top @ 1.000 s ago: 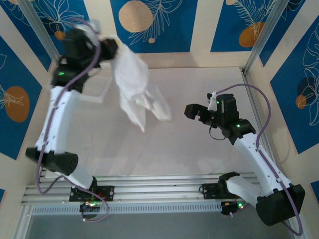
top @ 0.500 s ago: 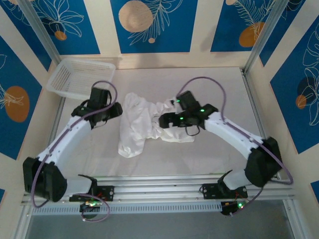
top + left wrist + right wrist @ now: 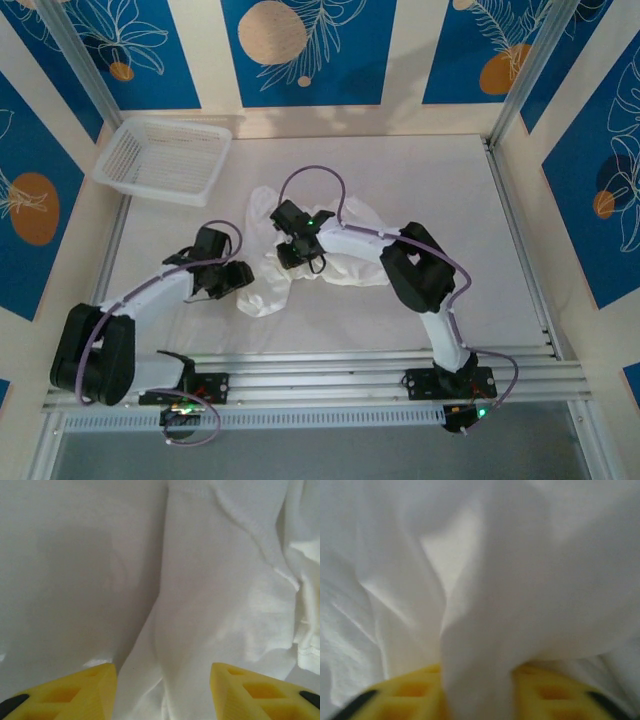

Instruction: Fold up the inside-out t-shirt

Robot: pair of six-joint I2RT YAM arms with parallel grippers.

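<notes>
Shirt [image 3: 268, 290] lies in a crumpled white heap at the middle of the table [image 3: 450, 220], well apart from the basket [image 3: 160, 160] in the far left corner. Thin wrinkled cotton like this looks very light and wholly limp: it should drape and bunch instead of holding a line, and lifted layers may cling together, so a pinch risks taking two plies where one was meant. The left gripper [image 3: 237, 277] sits low at the heap's near left edge; from its wrist camera the jaws stand wide apart and hold nothing [image 3: 162, 700], with a smooth panel of shirt [image 3: 215, 605] between and beyond them and bare table [image 3: 65, 580] to the left. A stitched hem [image 3: 280, 570] runs along the right of that view, and that thicker edge seems the best place to take hold, since it is firmer and marks the garment's outline. The right gripper [image 3: 285, 252] is down on the middle of the heap; its wrist view, rather blurred, shows a bunched ridge of cloth [image 3: 520, 580] rising from between the yellow fingers [image 3: 420, 692], which appear closed on it. A mid-body pinch like that will only raise a peak; spreading the shirt flat probably calls for corners or hem.
</notes>
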